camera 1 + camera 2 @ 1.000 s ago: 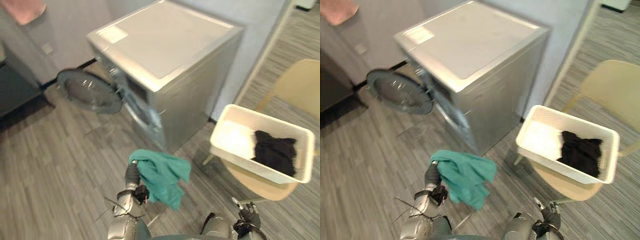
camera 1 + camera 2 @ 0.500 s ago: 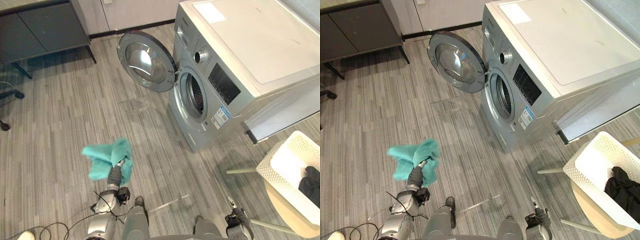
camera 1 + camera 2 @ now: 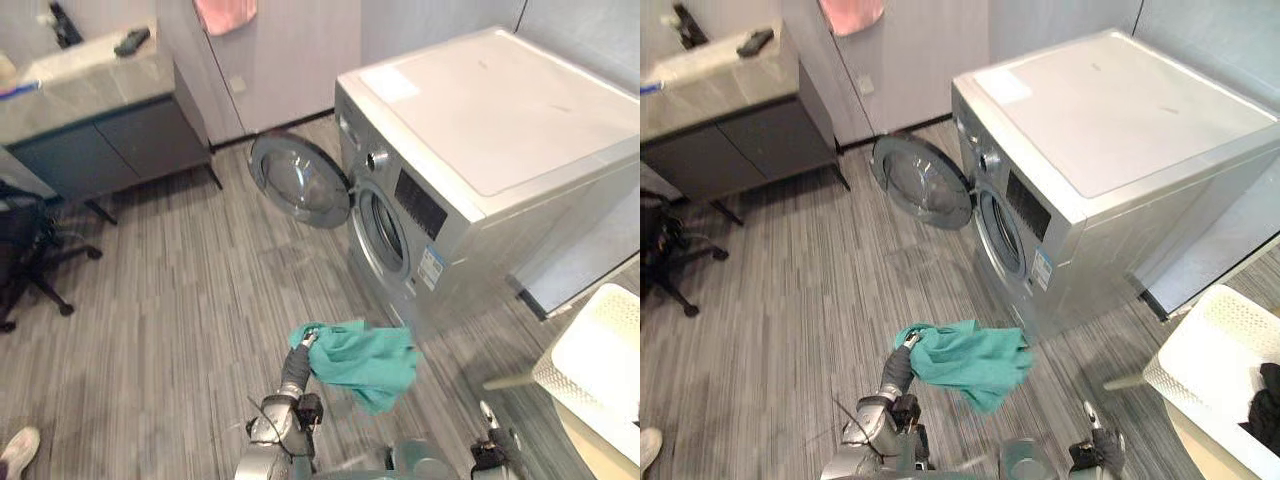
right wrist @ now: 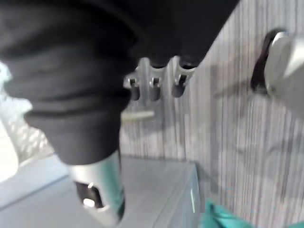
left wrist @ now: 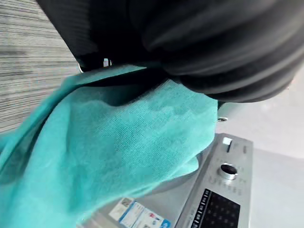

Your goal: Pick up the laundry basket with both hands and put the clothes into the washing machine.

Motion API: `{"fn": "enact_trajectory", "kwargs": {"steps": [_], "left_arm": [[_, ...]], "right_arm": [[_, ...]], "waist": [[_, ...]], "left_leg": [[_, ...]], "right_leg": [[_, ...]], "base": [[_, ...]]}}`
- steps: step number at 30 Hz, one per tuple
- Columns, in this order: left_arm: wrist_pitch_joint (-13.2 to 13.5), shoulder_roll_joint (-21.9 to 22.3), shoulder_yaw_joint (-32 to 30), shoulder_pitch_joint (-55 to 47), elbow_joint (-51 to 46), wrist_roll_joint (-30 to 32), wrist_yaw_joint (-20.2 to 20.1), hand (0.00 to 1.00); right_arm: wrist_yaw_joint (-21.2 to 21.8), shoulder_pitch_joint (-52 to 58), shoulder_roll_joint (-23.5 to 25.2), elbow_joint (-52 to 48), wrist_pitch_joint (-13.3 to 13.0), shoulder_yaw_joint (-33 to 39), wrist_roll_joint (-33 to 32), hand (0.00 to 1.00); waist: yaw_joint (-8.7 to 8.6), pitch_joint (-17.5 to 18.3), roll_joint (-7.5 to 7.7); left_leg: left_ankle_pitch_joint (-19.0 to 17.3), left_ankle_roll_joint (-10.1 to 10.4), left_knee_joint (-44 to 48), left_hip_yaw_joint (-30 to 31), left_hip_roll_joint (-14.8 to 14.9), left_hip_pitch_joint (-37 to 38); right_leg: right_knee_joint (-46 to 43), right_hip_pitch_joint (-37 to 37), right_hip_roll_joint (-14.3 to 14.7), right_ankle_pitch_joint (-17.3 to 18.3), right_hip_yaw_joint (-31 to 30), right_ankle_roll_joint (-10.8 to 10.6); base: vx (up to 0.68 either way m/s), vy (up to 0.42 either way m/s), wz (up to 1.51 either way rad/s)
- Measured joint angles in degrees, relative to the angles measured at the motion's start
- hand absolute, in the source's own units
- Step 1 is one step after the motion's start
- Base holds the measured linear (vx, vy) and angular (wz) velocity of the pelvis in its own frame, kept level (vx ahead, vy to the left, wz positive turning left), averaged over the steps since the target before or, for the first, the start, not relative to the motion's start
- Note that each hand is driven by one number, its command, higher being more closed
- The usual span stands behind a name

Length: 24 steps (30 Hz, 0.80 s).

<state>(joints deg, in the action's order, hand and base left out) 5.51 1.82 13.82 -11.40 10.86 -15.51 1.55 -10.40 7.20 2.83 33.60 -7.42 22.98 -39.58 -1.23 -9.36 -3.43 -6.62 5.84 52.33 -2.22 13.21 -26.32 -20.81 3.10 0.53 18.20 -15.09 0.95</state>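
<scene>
Teal terry cloth (image 3: 365,358) hangs in soft folds from the left hand (image 3: 296,368), whose fingers are curled into its bunched corner. It is held over the grey striped plank floor (image 3: 180,300), just in front of the washing machine (image 3: 490,130). The machine is a silver box with a flat pale top. Its round glass door (image 3: 298,180) stands swung open beside the dark drum mouth (image 3: 385,230). At the right edge sits the laundry basket (image 3: 590,350), white perforated plastic, well apart from both hands. The right hand (image 3: 492,452) is low by the bottom edge.

The right eye view takes in more of the basket: a black garment (image 3: 1268,412) lies crumpled inside, and a beige chair (image 3: 1205,455) carries it. A grey cabinet (image 3: 730,120) stands far left, with a pink towel (image 3: 852,12) above.

In the left wrist view the cloth's looped weave drapes over the fingers, with the machine's round knob (image 5: 228,171) behind.

In the right wrist view the right hand's fingers (image 4: 154,78) are straight, apart from the thumb, and hold nothing.
</scene>
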Motion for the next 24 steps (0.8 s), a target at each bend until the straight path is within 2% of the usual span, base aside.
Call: {"fn": "enact_trajectory", "kwargs": {"steps": [1, 2, 3, 4, 5, 6, 7, 8, 9, 11, 12, 13, 14, 15, 16, 17, 18, 19, 20, 21, 22, 23, 24], "left_arm": [[0.0, -0.2, 0.0, 0.2, 0.1, 0.0, 0.2, 1.00], [0.0, -0.5, -0.6, 0.4, 0.1, 0.0, 0.8, 1.00], [0.0, -0.7, -1.4, 0.5, 0.1, -0.1, 1.9, 1.00], [0.0, -0.9, -1.7, 0.6, 0.2, -0.1, 2.5, 1.00], [0.0, -1.3, -1.9, 0.6, 0.8, -0.2, 3.2, 1.00], [0.0, -1.0, -1.6, 0.1, 2.4, -0.2, 3.6, 1.00], [0.0, -1.7, -0.8, 0.5, 3.8, -0.2, 3.6, 1.00], [-0.5, -4.6, -0.3, 2.4, 5.9, -0.2, 3.8, 1.00], [-0.6, -5.6, -0.3, 3.6, 6.0, -0.2, 3.7, 1.00], [-0.5, -6.5, 0.1, 4.5, 5.9, -0.3, 3.7, 1.00], [-0.4, -7.5, 0.2, 4.6, 5.9, -0.2, 3.6, 1.00], [-0.3, -7.9, -0.1, 4.7, 5.9, -0.1, 3.5, 1.00], [-0.2, -7.9, -0.3, 4.6, 5.8, -0.1, 3.5, 1.00], [-0.2, -8.0, -1.1, 4.7, 5.9, 0.0, 3.6, 1.00], [0.0, -8.1, -1.2, 5.5, 6.1, 0.2, 3.6, 1.00], [0.2, -8.0, -1.0, 6.0, 6.7, 0.3, 3.6, 1.00], [0.2, -8.0, -1.0, 7.6, 8.5, 0.4, 3.5, 1.00], [0.2, -8.0, -1.0, 8.3, 9.4, 0.4, 3.5, 1.00], [0.2, -7.9, -0.9, 9.4, 10.3, 0.4, 3.5, 1.00], [0.2, -7.7, -0.9, 10.0, 10.5, 0.4, 3.5, 1.00], [0.1, -6.2, -0.6, 11.6, 11.9, 0.5, 2.9, 1.00], [0.1, -5.5, -0.4, 12.4, 12.2, 0.5, 2.3, 1.00], [-0.1, -4.1, -0.3, 13.1, 12.2, 0.6, 2.1, 1.00]], "right_arm": [[-0.1, -1.6, -0.8, 1.7, 0.0, -0.5, 0.7, 0.00], [-0.8, -4.0, -1.8, 4.0, 0.1, -1.2, 2.0, 0.00], [-1.0, -6.4, -2.7, 6.3, 0.0, -1.3, 3.1, 0.00], [-1.1, -7.5, -3.4, 7.6, 0.0, -1.6, 3.9, 0.00], [-1.2, -9.0, -4.8, 10.0, 0.1, -2.3, 4.8, 0.00], [-1.2, -9.0, -6.3, 10.6, 0.4, -2.6, 5.8, 0.00], [-1.2, -8.8, -6.2, 11.8, 0.4, -2.0, 6.2, 0.00], [-1.8, -7.8, -3.7, 13.6, 0.8, -0.4, 6.3, 0.00], [-1.9, -6.8, -2.7, 14.7, 1.2, 0.9, 6.3, 0.00], [-2.0, -5.7, -1.7, 15.3, 1.5, 2.4, 6.1, 0.00], [-1.9, -4.9, -0.9, 15.3, 1.7, 2.6, 6.1, 0.00], [-1.8, -4.9, -0.8, 15.3, 1.8, 2.4, 6.1, 0.00], [-1.7, -4.9, -0.7, 15.3, 1.9, 2.4, 6.1, 0.00], [-1.6, -4.8, -0.6, 15.2, 2.1, 2.4, 6.1, 0.00], [-1.4, -4.2, -0.4, 15.1, 2.3, 2.4, 6.1, 0.00], [-1.2, -3.8, -0.4, 15.1, 2.3, 2.4, 6.1, 0.00], [-0.5, -2.9, 0.2, 15.0, 2.3, 2.5, 6.3, 0.00], [-0.5, -2.7, 0.5, 15.0, 2.3, 2.5, 6.3, 0.00], [-0.3, -2.3, 1.4, 14.9, 2.2, 2.5, 6.3, 0.00], [-0.1, -1.8, 1.5, 14.8, 2.2, 2.7, 6.3, 0.00], [0.6, -1.9, 1.1, 13.9, 1.4, 4.3, 6.3, 0.00], [0.6, -2.0, 0.8, 13.2, 1.0, 4.7, 6.3, 0.00], [0.6, -2.4, -0.2, 12.3, 1.0, 5.3, 6.3, 0.00]], "waist": [[0.13, 0.5, 0.89], [0.33, 1.1, 1.90], [0.58, 1.5, 2.63], [0.60, 1.6, 2.66], [0.77, 2.1, 1.74], [0.45, 3.4, -0.27], [0.23, 4.0, 1.26], [-1.56, 5.2, 4.75], [-2.63, 5.7, 5.61], [-2.62, 5.3, 4.94], [-2.65, 5.2, 3.45], [-2.60, 4.8, 1.37], [-2.55, 4.7, 0.82], [-2.70, 4.3, -0.79], [-2.87, 4.1, -1.26], [-3.04, 4.0, -1.28], [-4.21, 3.5, -1.36], [-4.75, 3.4, -0.93], [-6.02, 3.1, 1.01], [-6.22, 3.2, 2.35], [-6.47, 2.2, 0.79], [-6.99, 1.6, -0.37], [-7.64, 0.7, -2.21]], "left_leg": [[-0.9, 0.4, -8.3, 1.8, 0.0, 0.4], [-0.6, 0.7, -20.9, 5.0, 0.4, 1.2], [0.0, 1.7, -31.7, 7.3, 1.8, 2.3], [0.6, 2.7, -36.1, 7.5, 2.8, 2.9], [2.6, 4.9, -41.9, 6.0, 5.6, 5.4], [9.2, 3.5, -45.4, 0.5, 7.9, 7.1], [11.0, 8.9, -44.2, -0.1, 7.4, 7.4], [10.8, 6.4, -43.3, -3.6, 2.9, 7.1], [9.6, 4.9, -44.1, -4.8, 1.4, 7.9], [8.6, 3.2, -44.6, -7.5, 0.1, 10.0], [8.0, 2.1, -44.9, -11.7, 0.0, 11.7], [7.4, 1.1, -45.7, -15.3, 0.9, 13.7], [7.2, 0.9, -46.0, -16.0, 1.2, 14.2], [6.6, -0.2, -47.9, -19.1, 1.9, 16.6], [6.4, -0.4, -49.9, -21.8, 1.8, 18.7], [6.3, -0.7, -50.7, -22.8, 1.8, 19.3], [6.1, -0.9, -51.9, -24.7, 1.4, 20.4], [6.1, -0.9, -52.1, -24.9, 1.2, 20.5], [6.0, -0.7, -51.9, -25.1, -0.2, 20.6], [5.7, -0.2, -51.9, -25.2, -1.5, 20.9], [5.4, 0.1, -52.7, -24.6, -1.8, 20.8], [5.4, 0.1, -53.1, -24.4, -1.8, 20.8], [5.6, 0.4, -54.3, -24.4, -1.7, 21.9]], "right_leg": [[1.4, 0.1, -0.5, -0.5, -2.5, -0.7], [3.9, 0.1, -1.0, -1.4, -6.9, -1.9], [6.4, 0.0, -1.6, -2.1, -11.1, -3.3], [7.3, -0.1, -1.8, -2.5, -13.2, -4.2], [8.4, -0.5, -1.9, -2.7, -15.6, -6.8], [10.2, -2.1, -2.2, -2.6, -15.9, -8.4], [10.9, -2.4, -3.8, -2.2, -15.9, -9.5], [11.1, -0.9, -8.6, -4.7, -11.9, -13.1], [11.6, -0.9, -10.3, -9.5, -8.8, -15.9], [10.9, -0.4, -11.4, -15.4, -8.7, -16.0], [7.8, 2.4, -11.3, -21.5, -8.5, -16.0], [4.4, 5.7, -9.9, -26.6, -8.4, -16.1], [3.5, 6.5, -9.4, -26.6, -8.2, -16.4], [1.5, 9.4, -7.6, -24.5, -7.0, -16.3], [-0.1, 12.4, -5.4, -20.3, -5.3, -16.2], [-0.2, 13.5, -3.9, -18.5, -5.0, -16.1], [0.8, 15.7, 0.2, -15.5, -3.9, -15.9], [1.8, 16.2, 1.8, -15.0, -3.5, -15.5], [6.2, 15.8, 4.0, -16.3, -3.1, -13.7], [7.3, 15.3, 3.2, -15.7, -0.2, -8.7], [11.8, 13.8, 2.8, -16.1, 0.7, -5.3], [12.4, 13.7, 3.0, -16.3, 0.8, -5.0], [12.4, 13.5, 3.4, -16.2, 0.6, -4.9]], "base": [[0.33, 0.244, -1.29], [0.36, 0.349, -1.83], [0.38, 0.419, -1.84], [0.38, 0.523, -2.12], [0.39, 0.623, -2.01], [0.39, 0.656, -1.82], [0.35, 0.667, -0.87], [0.38, 0.634, -0.20], [0.34, 0.554, 0.01], [0.24, 0.350, -0.37], [0.17, 0.300, -1.00], [0.14, 0.284, -0.98], [0.07, 0.167, -1.18], [0.07, 0.176, -1.15], [0.07, 0.146, -1.20], [0.10, 0.078, -0.95], [0.08, 0.002, -0.56], [0.09, -0.073, -0.36], [0.05, -0.116, -0.07], [0.08, -0.122, -0.19], [0.09, -0.084, -0.21], [0.11, -0.053, -0.27], [0.09, -0.031, -0.17]]}}
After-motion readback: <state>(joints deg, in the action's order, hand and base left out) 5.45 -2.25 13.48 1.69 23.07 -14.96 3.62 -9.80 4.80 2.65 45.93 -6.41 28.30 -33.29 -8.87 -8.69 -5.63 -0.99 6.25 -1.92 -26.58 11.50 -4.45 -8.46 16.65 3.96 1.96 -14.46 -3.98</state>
